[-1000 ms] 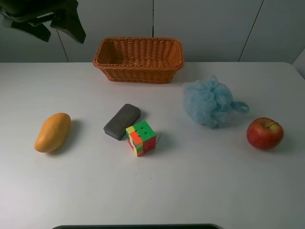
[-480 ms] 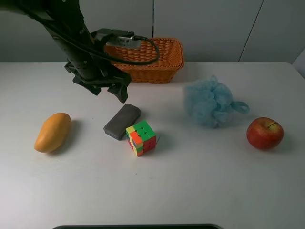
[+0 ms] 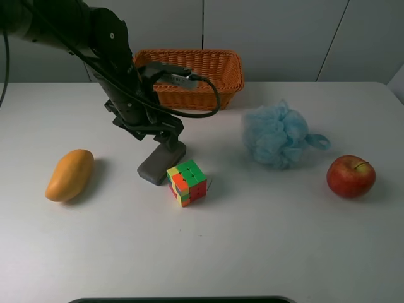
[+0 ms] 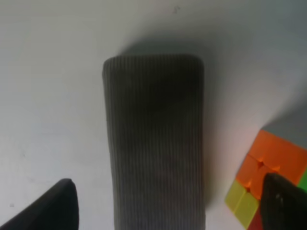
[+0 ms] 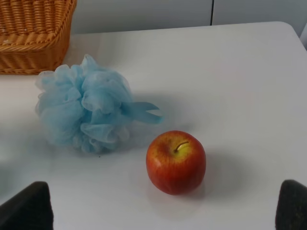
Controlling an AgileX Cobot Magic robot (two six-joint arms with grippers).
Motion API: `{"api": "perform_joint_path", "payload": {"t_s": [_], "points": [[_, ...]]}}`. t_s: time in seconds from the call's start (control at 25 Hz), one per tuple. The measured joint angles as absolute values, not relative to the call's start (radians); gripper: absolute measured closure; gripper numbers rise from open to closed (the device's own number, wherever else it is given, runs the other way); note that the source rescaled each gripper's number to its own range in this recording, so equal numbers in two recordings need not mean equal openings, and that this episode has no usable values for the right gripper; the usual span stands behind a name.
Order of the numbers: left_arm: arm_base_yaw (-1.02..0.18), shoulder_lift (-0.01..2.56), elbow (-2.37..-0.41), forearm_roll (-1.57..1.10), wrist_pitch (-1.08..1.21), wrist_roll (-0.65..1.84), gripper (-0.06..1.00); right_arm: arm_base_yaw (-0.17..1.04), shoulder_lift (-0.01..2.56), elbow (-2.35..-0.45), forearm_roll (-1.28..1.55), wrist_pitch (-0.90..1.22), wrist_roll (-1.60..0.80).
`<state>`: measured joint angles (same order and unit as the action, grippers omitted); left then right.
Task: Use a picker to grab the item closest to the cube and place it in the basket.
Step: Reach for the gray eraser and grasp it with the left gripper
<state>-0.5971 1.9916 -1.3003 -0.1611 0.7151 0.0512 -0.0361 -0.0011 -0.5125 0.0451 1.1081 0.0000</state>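
The item, a dark gray oblong block (image 3: 153, 168), lies on the white table close beside the multicoloured cube (image 3: 187, 182). The picker is my black left gripper (image 3: 166, 141); it hangs low over the block's far end. In the left wrist view the block (image 4: 154, 139) runs between the two open fingertips (image 4: 53, 209), with the left gripper (image 4: 168, 206) straddling it and the cube (image 4: 268, 184) beside it. I cannot tell whether the fingers touch the block. The wicker basket (image 3: 189, 79) stands behind, empty. My right gripper (image 5: 160, 215) is open and empty and does not show in the exterior view.
An orange mango (image 3: 69, 175) lies at the left. A blue bath pouf (image 3: 278, 134) and a red apple (image 3: 351, 176) sit at the right, also in the right wrist view as pouf (image 5: 84, 115) and apple (image 5: 176, 162). Black cables (image 3: 202, 101) trail past the basket.
My left arm has swung down from the upper left corner and come over the gray block. The block, cube and other things have not moved.
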Motion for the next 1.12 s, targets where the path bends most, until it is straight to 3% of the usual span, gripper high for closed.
{"api": "perform_joint_path", "payload": {"t_s": [1.12], "points": [[-0.601, 2.107, -1.325, -0.137, 0.685, 0.052, -0.05, -0.036, -0.001, -0.513, 0.045, 1.108, 0.000]]}}
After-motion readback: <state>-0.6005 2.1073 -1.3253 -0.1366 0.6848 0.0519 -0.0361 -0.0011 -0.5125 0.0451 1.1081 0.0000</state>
